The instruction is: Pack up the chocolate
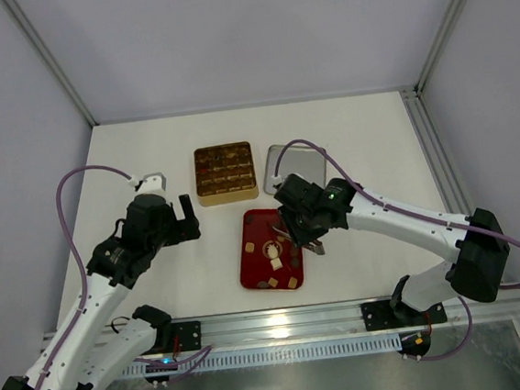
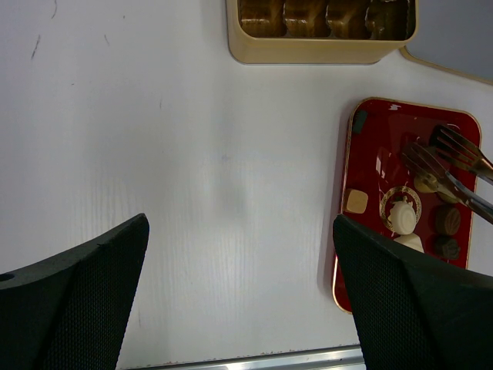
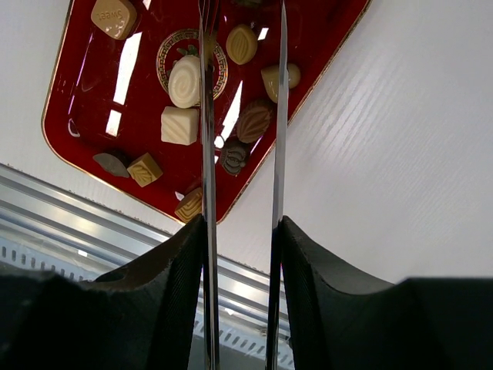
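The chocolate (image 3: 185, 81) lies as several small cream, tan and dark brown pieces on a red tray (image 3: 85, 85). My right gripper (image 3: 243, 223) is shut on a pair of metal tongs (image 3: 206, 116), one finger pressing each arm. The tongs (image 2: 439, 166) reach over the tray with their forked tips apart, and a tan piece (image 3: 241, 44) lies between the arms. No piece is held. My left gripper (image 2: 240, 223) stands wide open over bare table, left of the tray (image 2: 370, 154) and with nothing between its fingers. From above, only the left gripper is beside the tray (image 1: 252, 251); the right one is over its right side.
A gold box (image 1: 225, 173) with gridded compartments sits behind the tray, and a silver lid (image 1: 305, 163) lies to its right. An aluminium rail (image 1: 291, 321) runs along the table's near edge. White walls close the back and sides.
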